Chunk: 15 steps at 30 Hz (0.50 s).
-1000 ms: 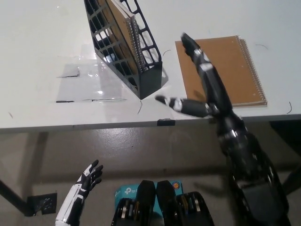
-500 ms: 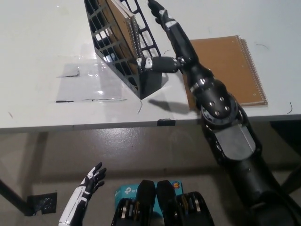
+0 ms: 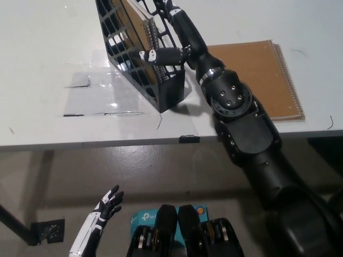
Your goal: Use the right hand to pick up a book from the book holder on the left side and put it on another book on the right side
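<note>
From the head view, we see our right hand [image 3: 172,38] has moved further left since half a second ago, now reaching over the black book holder [image 3: 143,51] with its fingers spread at the spiral-bound book [image 3: 140,25] standing inside, not yet gripping it. The other book [image 3: 262,77] lies flat on the white table [image 3: 43,64] to the right. Our left hand [image 3: 104,209] hangs low, unclenched, below the table edge.
</note>
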### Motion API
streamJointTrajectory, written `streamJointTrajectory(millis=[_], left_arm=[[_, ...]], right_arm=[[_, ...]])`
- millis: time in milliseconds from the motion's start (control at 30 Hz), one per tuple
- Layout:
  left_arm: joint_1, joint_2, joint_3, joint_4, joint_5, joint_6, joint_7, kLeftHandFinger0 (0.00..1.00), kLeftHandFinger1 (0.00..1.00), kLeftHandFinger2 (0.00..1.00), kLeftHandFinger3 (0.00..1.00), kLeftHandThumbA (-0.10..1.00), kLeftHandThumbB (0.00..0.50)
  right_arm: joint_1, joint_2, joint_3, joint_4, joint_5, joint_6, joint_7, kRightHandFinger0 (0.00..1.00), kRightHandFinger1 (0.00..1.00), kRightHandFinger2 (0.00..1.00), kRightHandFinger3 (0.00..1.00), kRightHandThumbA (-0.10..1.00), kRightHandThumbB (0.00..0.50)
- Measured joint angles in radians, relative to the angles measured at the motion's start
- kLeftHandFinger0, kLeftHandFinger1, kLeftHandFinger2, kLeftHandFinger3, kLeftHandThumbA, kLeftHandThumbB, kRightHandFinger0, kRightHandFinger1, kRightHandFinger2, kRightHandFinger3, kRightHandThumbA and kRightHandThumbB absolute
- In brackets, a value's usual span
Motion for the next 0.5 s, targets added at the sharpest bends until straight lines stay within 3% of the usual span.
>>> streamJointTrajectory(millis=[133, 267, 500], left_arm=[[-0.006, 0.000, -0.002, -0.002, 0.006, 0.003, 0.000, 1.00, 1.00, 1.00, 1.00, 1.00, 0.251], [-0.009, 0.000, -0.005, -0.006, 0.009, 0.009, 0.000, 1.00, 1.00, 1.00, 1.00, 1.00, 0.218], [-0.011, 0.001, -0.007, -0.008, 0.014, 0.013, 0.000, 1.00, 1.00, 1.00, 1.00, 0.98, 0.213]], right_arm=[[-0.039, 0.000, -0.002, 0.096, 0.000, -0.005, -0.002, 1.00, 1.00, 1.00, 1.00, 1.00, 0.364], [-0.074, 0.001, -0.003, 0.173, 0.000, -0.008, -0.003, 1.00, 1.00, 1.00, 1.00, 1.00, 0.361], [-0.119, 0.003, -0.010, 0.255, 0.004, -0.019, -0.004, 1.00, 1.00, 1.00, 1.00, 1.00, 0.364]])
